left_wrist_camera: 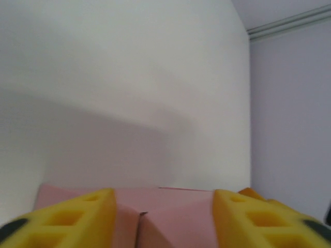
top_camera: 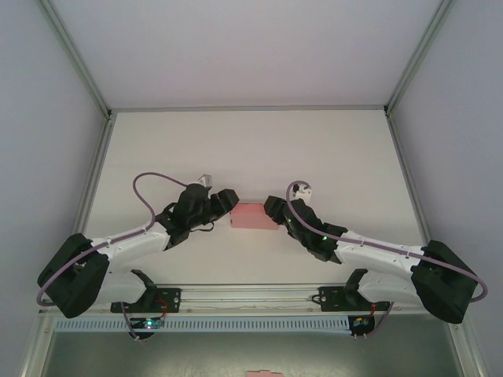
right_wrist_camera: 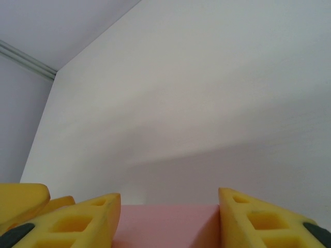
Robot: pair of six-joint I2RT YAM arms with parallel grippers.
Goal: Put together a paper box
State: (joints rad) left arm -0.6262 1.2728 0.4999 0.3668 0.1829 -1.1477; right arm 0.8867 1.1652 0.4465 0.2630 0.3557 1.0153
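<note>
While the left fingers (left_wrist_camera: 67, 219) pinch its left end and the right fingers (right_wrist_camera: 77, 222) its right, both about half closed, the paper box (top_camera: 251, 216) is held braced above mid-tabletop (top_camera: 251, 149), I'd guess so the flaps can't spring open.

— How are the arms lying?
— Both are leaning inward from their bases, wrists low and facing each other. The left gripper (top_camera: 229, 206) is pointing right and the right gripper (top_camera: 273, 210) is pointing left.
— And the jaws?
— Each pair is standing partly apart. The yellow fingers (left_wrist_camera: 77, 219) are pressing both sides of the paper box (top_camera: 251, 217), one gripper at each end.
</note>
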